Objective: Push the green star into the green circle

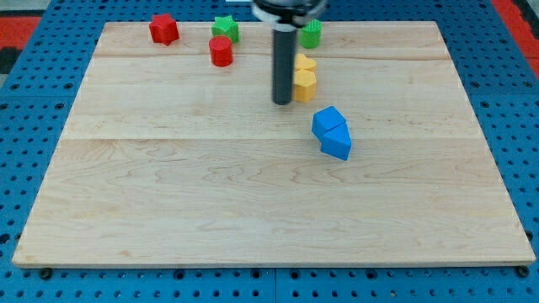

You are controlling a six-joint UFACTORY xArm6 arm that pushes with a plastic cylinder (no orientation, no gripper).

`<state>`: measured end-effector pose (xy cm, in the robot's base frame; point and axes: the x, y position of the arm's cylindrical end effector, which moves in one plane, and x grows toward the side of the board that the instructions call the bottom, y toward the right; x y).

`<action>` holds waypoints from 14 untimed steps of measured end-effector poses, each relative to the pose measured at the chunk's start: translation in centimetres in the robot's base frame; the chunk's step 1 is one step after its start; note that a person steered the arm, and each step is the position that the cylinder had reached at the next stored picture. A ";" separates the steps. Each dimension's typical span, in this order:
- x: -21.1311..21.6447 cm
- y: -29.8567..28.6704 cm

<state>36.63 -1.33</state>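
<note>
The green star point(225, 28) lies near the view's top, left of centre. The green circle point(312, 34) is a short green cylinder at the view's top, right of the rod. My tip point(282, 103) rests on the board well below both, between them in left-right terms, just left of the yellow blocks. It touches neither green block.
A red cylinder point(221, 51) stands just below the green star. A red star-like block point(163, 29) lies at top left. Two yellow blocks point(304, 76) sit one behind the other right of my tip. Two blue blocks point(332, 132) lie below right. The wooden board point(168, 194) ends at blue pegboard.
</note>
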 end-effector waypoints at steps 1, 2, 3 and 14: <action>-2.9 -7.1; -5.1 -13.0; -7.3 -10.5; -8.5 -2.3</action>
<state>28.11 -3.65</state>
